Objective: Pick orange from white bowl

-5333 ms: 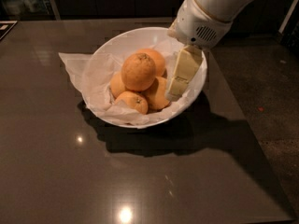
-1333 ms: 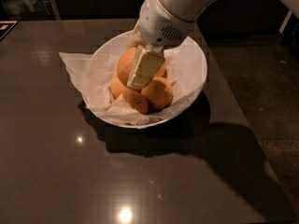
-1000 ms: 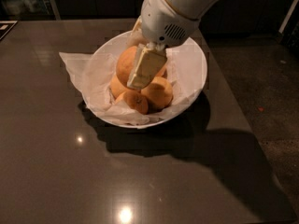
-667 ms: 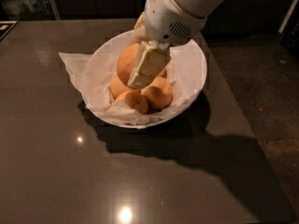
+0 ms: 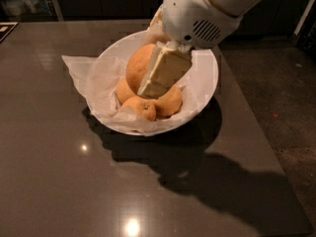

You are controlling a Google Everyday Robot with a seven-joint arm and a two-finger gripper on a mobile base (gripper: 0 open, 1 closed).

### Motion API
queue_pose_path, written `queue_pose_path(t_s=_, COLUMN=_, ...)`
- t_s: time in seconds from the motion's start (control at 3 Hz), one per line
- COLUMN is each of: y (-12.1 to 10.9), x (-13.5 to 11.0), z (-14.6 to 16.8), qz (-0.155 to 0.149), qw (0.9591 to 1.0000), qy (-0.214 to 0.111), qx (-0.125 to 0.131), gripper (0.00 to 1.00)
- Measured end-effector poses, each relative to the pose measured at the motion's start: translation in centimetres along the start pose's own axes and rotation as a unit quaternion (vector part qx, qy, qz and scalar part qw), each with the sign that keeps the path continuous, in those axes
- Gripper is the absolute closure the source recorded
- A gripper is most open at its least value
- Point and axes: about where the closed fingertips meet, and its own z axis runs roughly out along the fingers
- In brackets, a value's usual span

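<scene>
The orange (image 5: 139,65), the largest fruit, sits on top of the pile in the white bowl (image 5: 205,85) at the middle of the dark table. My gripper (image 5: 148,82) reaches down into the bowl from the upper right. One cream finger (image 5: 164,73) lies flat against the orange's right side. The other finger is hidden behind the fruit. The gripper is shut on the orange, which stands slightly above the smaller fruits.
Smaller oranges (image 5: 141,108) lie under and in front of the big one. Crinkled white paper (image 5: 85,75) lines the bowl and sticks out at its left. The dark glossy table (image 5: 74,181) ends at the right, with floor (image 5: 291,107) beyond.
The gripper moved from the bowl's right side onto the orange and closed around it. Over the last second the wrist has risen a little and shifted right with the orange.
</scene>
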Motion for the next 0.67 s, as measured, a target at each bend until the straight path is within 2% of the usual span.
queue_pose_path(t_s=0.33, y=1.36, x=-0.8, z=-1.73, qz=0.011, qw=0.9997, qy=0.003, qx=0.021, gripper=1.0)
queue_pose_path(t_s=0.67, y=1.64, x=-1.64, z=-2.44, qz=0.004, qw=0.9996, qy=0.003, qx=0.029, gripper=1.0)
